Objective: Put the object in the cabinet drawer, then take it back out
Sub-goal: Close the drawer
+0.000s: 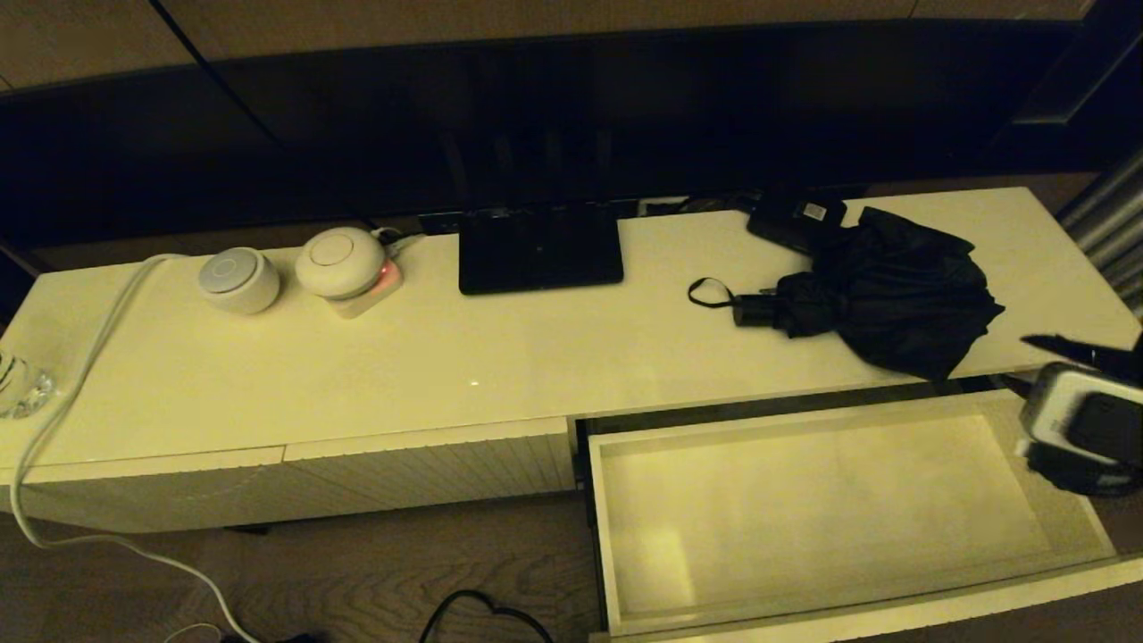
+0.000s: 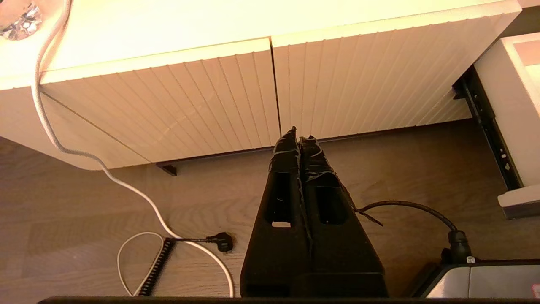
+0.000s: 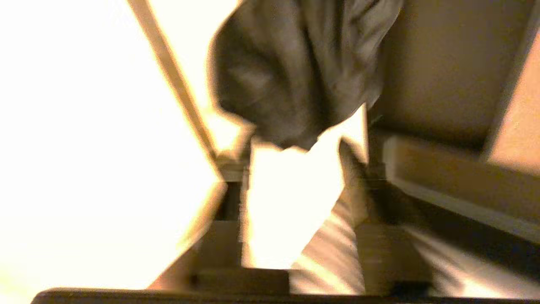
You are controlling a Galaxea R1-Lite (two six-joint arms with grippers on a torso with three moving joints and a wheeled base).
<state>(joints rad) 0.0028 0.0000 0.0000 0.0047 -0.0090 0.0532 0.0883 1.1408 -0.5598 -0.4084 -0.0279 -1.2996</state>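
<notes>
The black folding umbrella lies on the cream cabinet top, right of centre, with its short handle and wrist loop pointing left. Its bunched fabric reaches the top's front edge. Below it the cabinet drawer is pulled out and holds nothing. My right gripper hovers at the right, over the drawer's back right corner. It is open and holds nothing, just short of the umbrella fabric. The left gripper hangs low before the closed ribbed fronts, shut and empty.
A small flat black box with a white label lies behind the umbrella. A black screen base, two round white devices and a glass stand further left. A white cable runs down to the floor.
</notes>
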